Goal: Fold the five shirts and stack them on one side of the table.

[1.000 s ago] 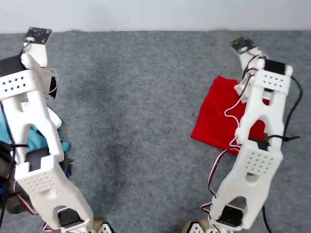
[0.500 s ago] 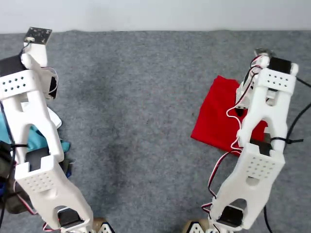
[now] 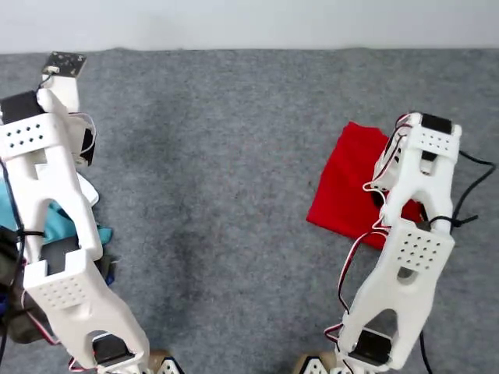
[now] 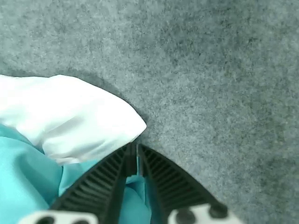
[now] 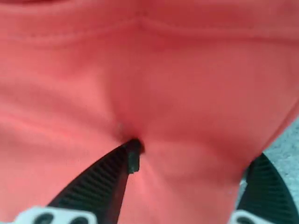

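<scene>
the red shirt (image 3: pixel 347 187) lies folded on the worktop's (image 3: pixel 218 156) right side, the right hand (image 5: pixel 196 158) spread open, pressing its cloth: seemingly finishing that fold. the left hand (image 4: pixel 135 151), clenched empty, hangs by the white shirt (image 4: pixel 70 112); next: open and grip it.

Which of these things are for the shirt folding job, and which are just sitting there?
For the job:
red shirt
white shirt
teal shirt
right gripper, open on the red shirt

Just there:
grey table cover
white wall behind the table
</scene>
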